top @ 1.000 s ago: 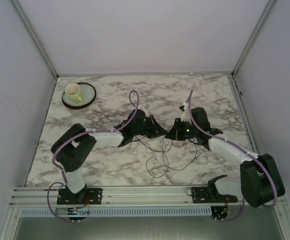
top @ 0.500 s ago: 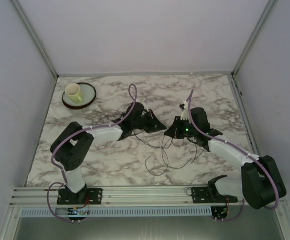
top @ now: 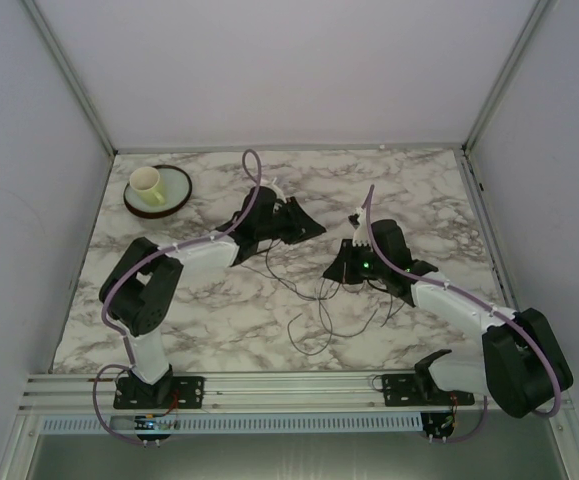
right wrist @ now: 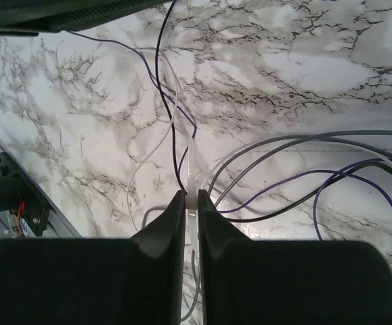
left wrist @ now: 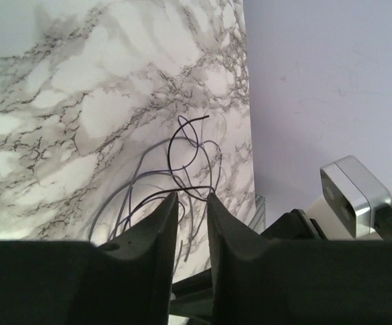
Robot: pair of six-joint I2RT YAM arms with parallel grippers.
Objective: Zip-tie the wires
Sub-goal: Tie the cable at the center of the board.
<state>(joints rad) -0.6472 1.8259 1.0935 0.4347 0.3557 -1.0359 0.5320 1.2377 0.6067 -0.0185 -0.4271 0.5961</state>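
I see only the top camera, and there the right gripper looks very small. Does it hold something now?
Observer: Yes. The right wrist view shows the right gripper shut on a white zip tie.
Operator: And the left gripper?
Observer: Its jaws stand slightly apart; the wires pass by its tips, and none looks pinched.
Operator: Are all wires dark?
Observer: No. Close up, some are black, some grey, some purple.

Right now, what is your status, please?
Left fingers slightly open. Right fingers shut on white zip tie. Wires loose, not bundled. Cup and plate far off.
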